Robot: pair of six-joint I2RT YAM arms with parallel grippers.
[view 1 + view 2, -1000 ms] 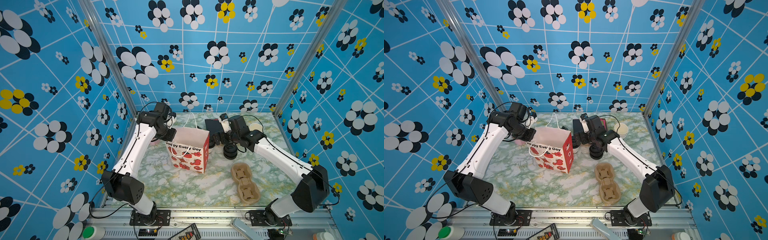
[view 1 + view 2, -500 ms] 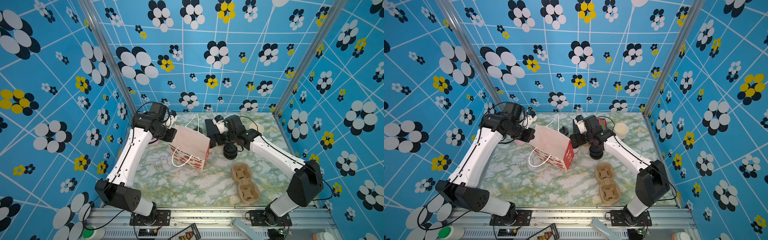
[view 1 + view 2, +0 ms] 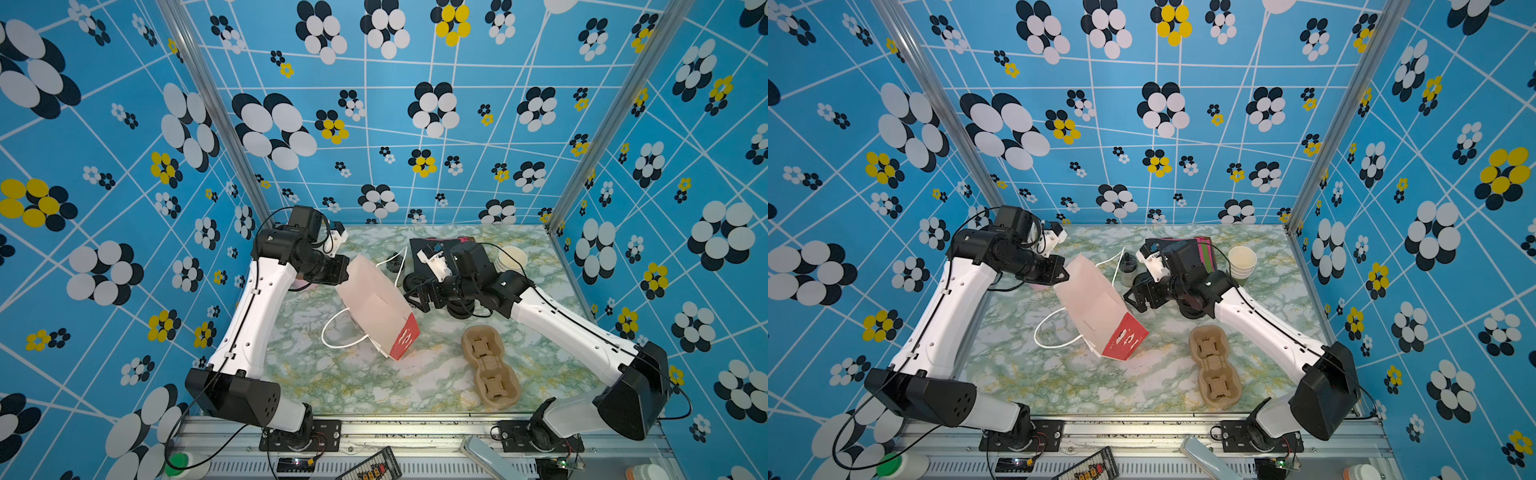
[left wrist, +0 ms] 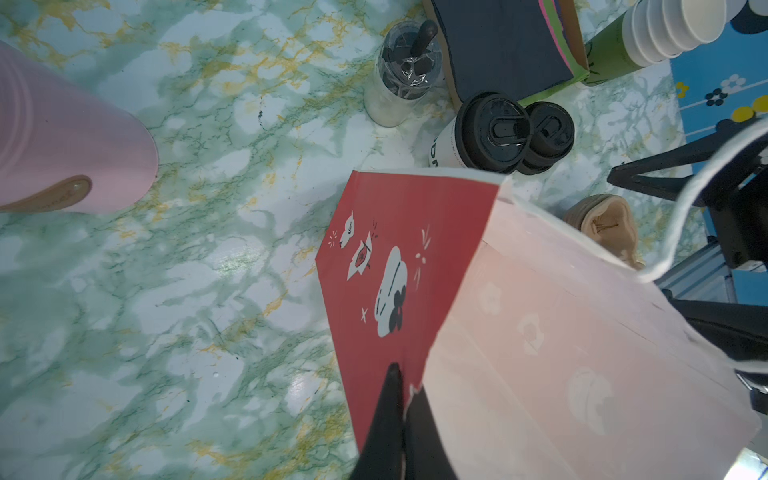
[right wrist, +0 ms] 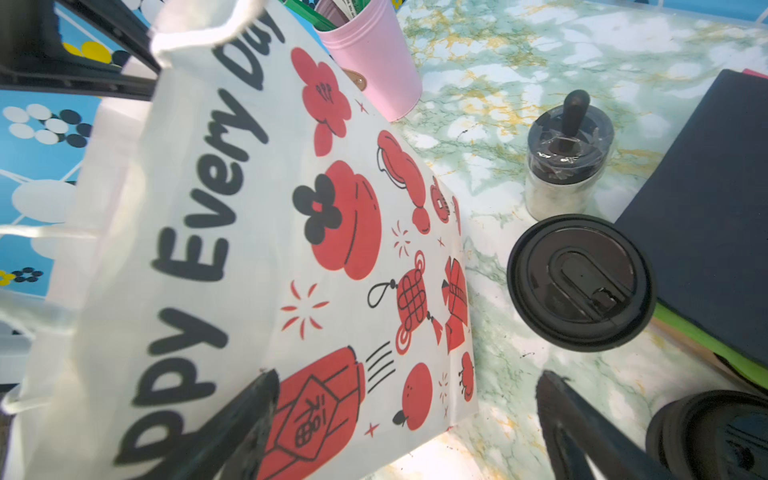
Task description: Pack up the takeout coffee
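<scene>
At the far middle of the table [image 3: 374, 386], 1 lidded cup [image 5: 579, 282] stands just right of the tilted bag [image 3: 374, 307], not yet packed. My left gripper [image 3: 340, 272] is clenched on the bag's rim, arm stretched far. My right gripper [image 5: 407, 386] hovers high, spread wide and empty, near the cup.

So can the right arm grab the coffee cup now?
Probably yes. The right gripper is open and the coffee cup stands just ahead of it, nothing between. The paper bag leans close on one side and a stack of lids sits on the other, so it's tight.
</scene>
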